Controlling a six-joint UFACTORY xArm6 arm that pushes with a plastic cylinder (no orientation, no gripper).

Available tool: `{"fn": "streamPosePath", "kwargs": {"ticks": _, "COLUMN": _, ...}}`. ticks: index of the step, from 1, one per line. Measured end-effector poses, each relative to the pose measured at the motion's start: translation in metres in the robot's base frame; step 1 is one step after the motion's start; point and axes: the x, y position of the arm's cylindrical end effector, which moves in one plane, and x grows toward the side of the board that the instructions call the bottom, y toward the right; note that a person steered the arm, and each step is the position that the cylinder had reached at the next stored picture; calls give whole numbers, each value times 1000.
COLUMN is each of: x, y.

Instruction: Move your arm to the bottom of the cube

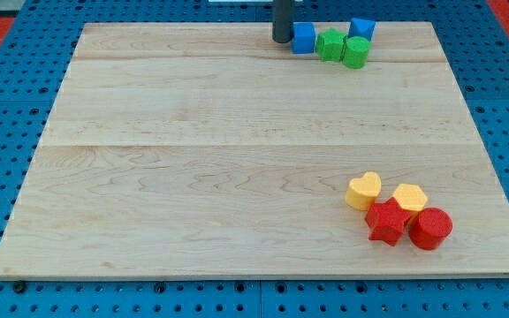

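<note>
Blue cube (304,38), tip (282,41) adj. left

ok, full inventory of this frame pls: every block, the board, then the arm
blue cube: 1, blue, top edge of the board, just right of my tip
blue block: 1, blue, top edge, farthest right of the top cluster; shape unclear
green star block: 1, green, between the blue cube and the green cylinder
green cylinder: 1, green, right of the green star block, below the blue block
yellow heart: 1, yellow, lower right, left end of that cluster
yellow block: 1, yellow, right of the yellow heart; looks hexagonal
red star: 1, red, below the two yellow blocks
red cylinder: 1, red, right of the red star
board: 1, light wood, fills most of the view
pegboard: 1, blue, surrounds the board
my tip: 1, dark rod, close against the blue cube's left side, not at its bottom
</note>
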Motion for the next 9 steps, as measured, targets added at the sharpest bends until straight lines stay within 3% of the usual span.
{"fn": "streamPosePath", "kwargs": {"ticks": 1, "x": 8, "y": 32}}
{"fn": "streamPosePath", "kwargs": {"ticks": 2, "x": 29, "y": 17}}
{"fn": "streamPosePath", "kwargs": {"ticks": 3, "x": 98, "y": -2}}
{"fn": "streamPosePath", "kwargs": {"ticks": 4, "x": 128, "y": 0}}
{"fn": "streamPosePath", "kwargs": {"ticks": 9, "x": 116, "y": -1}}
